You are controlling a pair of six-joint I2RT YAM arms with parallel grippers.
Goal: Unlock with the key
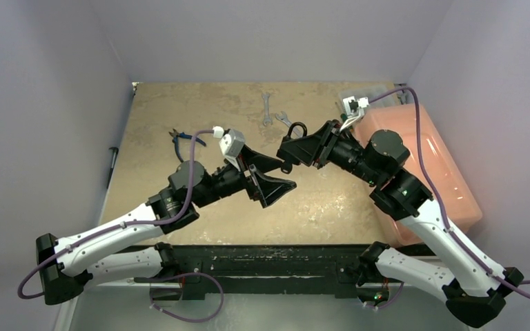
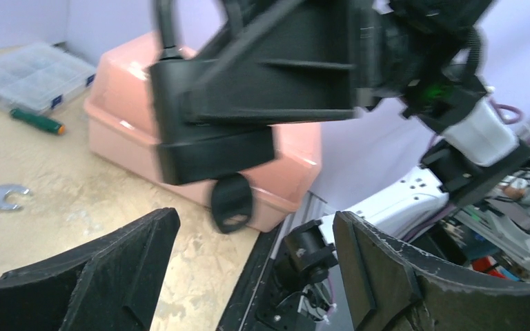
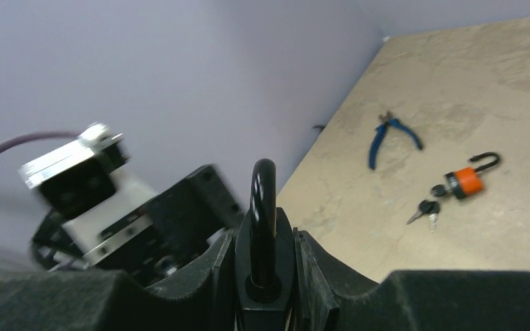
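My right gripper (image 1: 291,148) is shut on a black padlock (image 3: 264,265) and holds it above the table; its shackle (image 3: 263,196) stands up between the jaws. In the left wrist view a black-headed key (image 2: 232,202) hangs from the underside of the padlock's body (image 2: 214,148). My left gripper (image 1: 286,174) is open and empty. Its fingers (image 2: 128,269) sit just below and to either side of the key without touching it. The key also shows in the top view (image 1: 286,167).
An orange padlock (image 3: 466,181) with open shackle, a small bunch of keys (image 3: 424,209) and blue pliers (image 3: 390,134) lie on the table. Two wrenches (image 1: 267,108) lie at the back. A pink box (image 1: 421,165) stands at the right, with a clear organizer (image 2: 31,72) and a screwdriver (image 2: 38,121) beside it.
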